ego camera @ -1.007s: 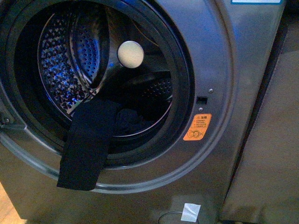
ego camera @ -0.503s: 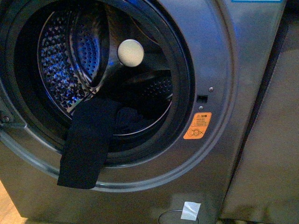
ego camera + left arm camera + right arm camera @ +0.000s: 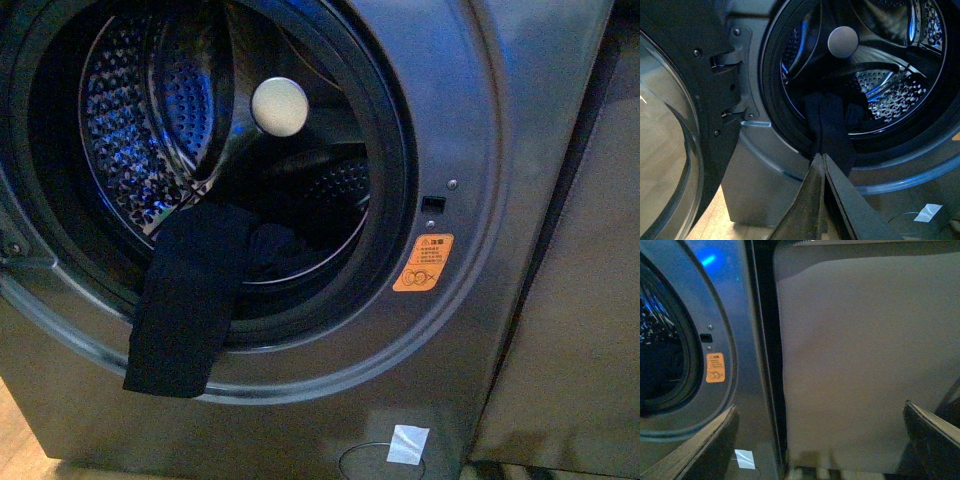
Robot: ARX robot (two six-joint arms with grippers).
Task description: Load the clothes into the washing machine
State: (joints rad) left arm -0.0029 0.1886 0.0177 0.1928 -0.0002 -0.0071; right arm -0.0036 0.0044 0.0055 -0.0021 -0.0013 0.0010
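— Across the porthole lip, what is hanging?

— A dark strip of the clothes is draping out of the washer, its end lying against the grey front ring below the opening. The rest of the fabric is sitting bunched low in the drum, behind the strip.

— And the left fingers?

— They are pressing together to a point just before the hanging strip in the left wrist view; whether they are pinching any fabric, I cannot tell. The open door is standing beside them.

— The right fingers?

— They are spreading wide apart, holding nothing, facing a grey panel beside the washer. The orange sticker and white tag are showing on the washer's front.
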